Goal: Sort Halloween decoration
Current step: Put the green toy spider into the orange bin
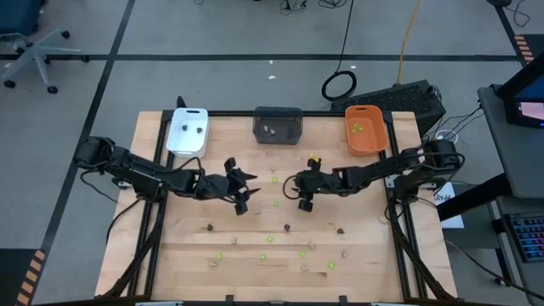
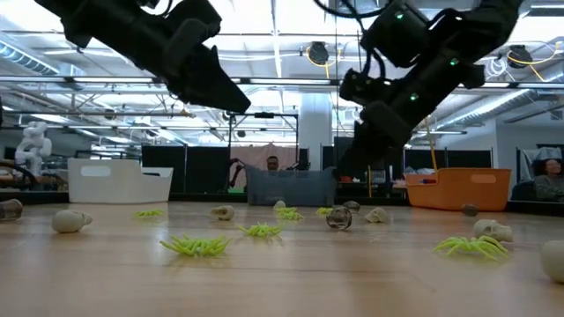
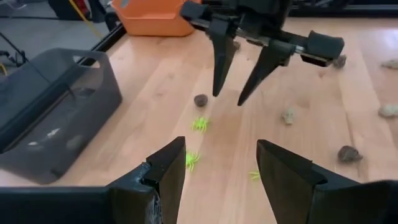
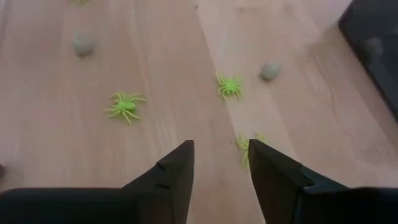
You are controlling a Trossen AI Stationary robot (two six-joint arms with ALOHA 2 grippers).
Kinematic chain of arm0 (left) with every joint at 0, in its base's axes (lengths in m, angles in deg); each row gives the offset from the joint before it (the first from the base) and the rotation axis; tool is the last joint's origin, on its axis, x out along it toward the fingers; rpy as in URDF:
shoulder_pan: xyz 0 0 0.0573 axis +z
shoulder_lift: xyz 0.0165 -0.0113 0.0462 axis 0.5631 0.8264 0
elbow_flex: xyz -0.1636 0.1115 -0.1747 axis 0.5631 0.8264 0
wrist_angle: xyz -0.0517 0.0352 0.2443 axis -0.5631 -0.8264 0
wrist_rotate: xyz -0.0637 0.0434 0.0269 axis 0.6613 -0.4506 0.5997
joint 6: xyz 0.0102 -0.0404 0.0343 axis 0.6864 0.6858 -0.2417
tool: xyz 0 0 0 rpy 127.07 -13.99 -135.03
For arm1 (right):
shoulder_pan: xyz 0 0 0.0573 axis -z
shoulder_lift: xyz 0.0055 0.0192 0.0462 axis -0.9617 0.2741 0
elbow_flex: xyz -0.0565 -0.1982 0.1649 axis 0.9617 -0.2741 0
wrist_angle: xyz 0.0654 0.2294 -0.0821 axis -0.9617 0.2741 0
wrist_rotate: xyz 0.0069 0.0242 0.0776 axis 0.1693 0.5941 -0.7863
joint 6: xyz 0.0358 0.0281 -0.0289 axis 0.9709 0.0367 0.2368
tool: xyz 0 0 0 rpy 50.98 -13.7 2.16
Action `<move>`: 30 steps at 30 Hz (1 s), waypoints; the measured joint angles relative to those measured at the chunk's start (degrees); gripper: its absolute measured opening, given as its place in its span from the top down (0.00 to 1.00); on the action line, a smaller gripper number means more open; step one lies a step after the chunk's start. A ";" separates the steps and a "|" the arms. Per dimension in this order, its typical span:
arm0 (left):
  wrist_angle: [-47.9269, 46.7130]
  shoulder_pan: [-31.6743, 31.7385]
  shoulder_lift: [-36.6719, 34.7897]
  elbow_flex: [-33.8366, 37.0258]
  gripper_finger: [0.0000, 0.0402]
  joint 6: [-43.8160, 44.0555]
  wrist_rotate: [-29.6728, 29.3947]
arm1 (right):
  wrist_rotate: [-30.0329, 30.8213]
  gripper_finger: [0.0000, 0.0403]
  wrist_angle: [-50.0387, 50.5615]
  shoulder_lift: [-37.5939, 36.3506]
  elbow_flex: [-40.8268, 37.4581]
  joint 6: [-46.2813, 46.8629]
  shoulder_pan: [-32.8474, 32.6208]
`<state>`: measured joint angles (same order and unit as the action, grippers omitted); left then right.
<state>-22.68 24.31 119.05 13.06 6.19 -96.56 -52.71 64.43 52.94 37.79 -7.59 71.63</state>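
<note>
Trays held only a few pieces, most spiders [image 4: 126,106] lay loose; both grippers [image 1: 240,189] [image 1: 303,194] hung spread, empty.

Lay scattered loose across the wooden tabletop [image 1: 170,263]: lime green spiders [image 4: 125,106], pale skull pieces [image 2: 70,221], dark lumps [image 3: 201,100]; others already sat inside the white, grey and orange trays.

You see two matte-black jointed arms mounted at either side of the wooden table [image 1: 170,255], their segments blocky and angular. Each ends in a gripper, left gripper [image 1: 242,189] and right gripper [image 1: 303,194], bearing two tapered, wedge-shaped black fingers [image 3: 217,59]. Small green lights dot the right arm's housing; black cables loop beside it.
</note>
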 joint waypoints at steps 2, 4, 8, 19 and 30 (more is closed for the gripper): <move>-0.29 0.06 0.00 0.05 0.51 -0.13 -0.29 | -0.04 0.64 0.91 1.42 1.02 -0.77 0.80; -0.26 0.08 0.00 0.05 0.51 -0.13 -0.38 | -0.12 0.63 1.11 3.26 2.03 -1.76 1.94; -0.28 0.05 0.00 0.05 0.51 -0.18 -0.38 | -2.45 0.63 2.73 5.85 3.65 -1.80 3.93; -0.37 0.07 0.00 0.05 0.51 -0.24 -0.36 | -3.31 0.60 4.87 10.81 6.74 -1.91 6.69; -0.57 0.07 0.00 0.05 0.51 -0.24 -0.33 | -8.33 0.75 5.35 11.89 6.88 -2.05 6.91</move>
<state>-23.25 24.38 119.05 13.11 5.95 -96.89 -61.05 69.78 64.84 44.67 -9.64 78.54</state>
